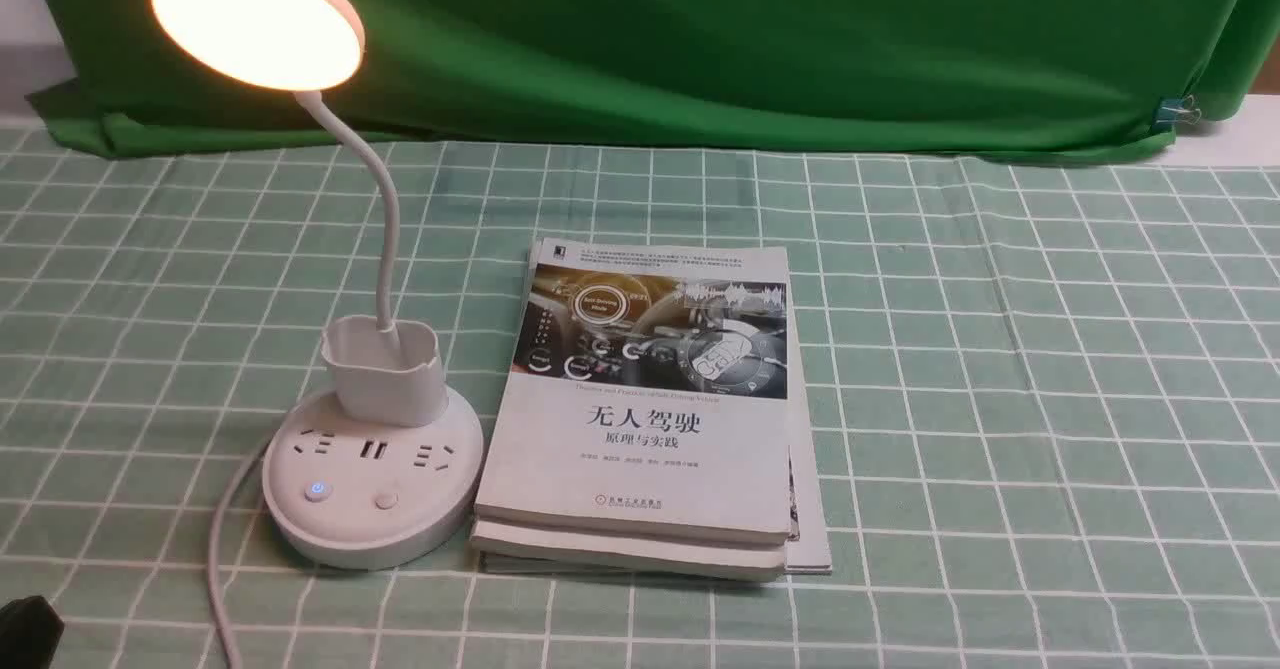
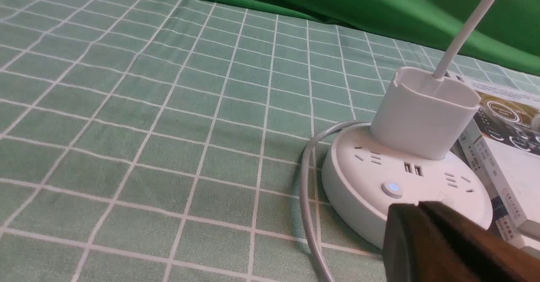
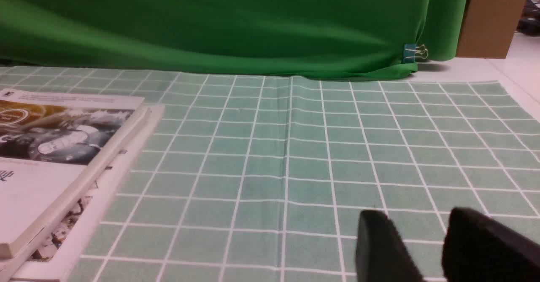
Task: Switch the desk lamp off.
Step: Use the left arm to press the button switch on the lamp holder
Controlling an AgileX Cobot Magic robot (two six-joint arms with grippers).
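The white desk lamp (image 1: 372, 489) stands at the left, lit, with its glowing disc head (image 1: 257, 17) up on a gooseneck. Its round base carries a blue-lit button (image 1: 317, 490) and a plain button (image 1: 386, 500). In the left wrist view the base (image 2: 371, 181) and the blue-lit button (image 2: 392, 188) lie just beyond my left gripper (image 2: 418, 206), whose jaws are pressed together and empty. That gripper shows only as a dark corner in the front view (image 1: 28, 629). My right gripper (image 3: 422, 221) hovers open and empty over the bare cloth.
A stack of white books (image 1: 650, 419) lies right beside the lamp base. The lamp's white cord (image 1: 222, 549) runs off the front-left of the table. A green checked cloth (image 1: 1000, 399) covers the table, with a green backdrop (image 1: 700, 39) behind.
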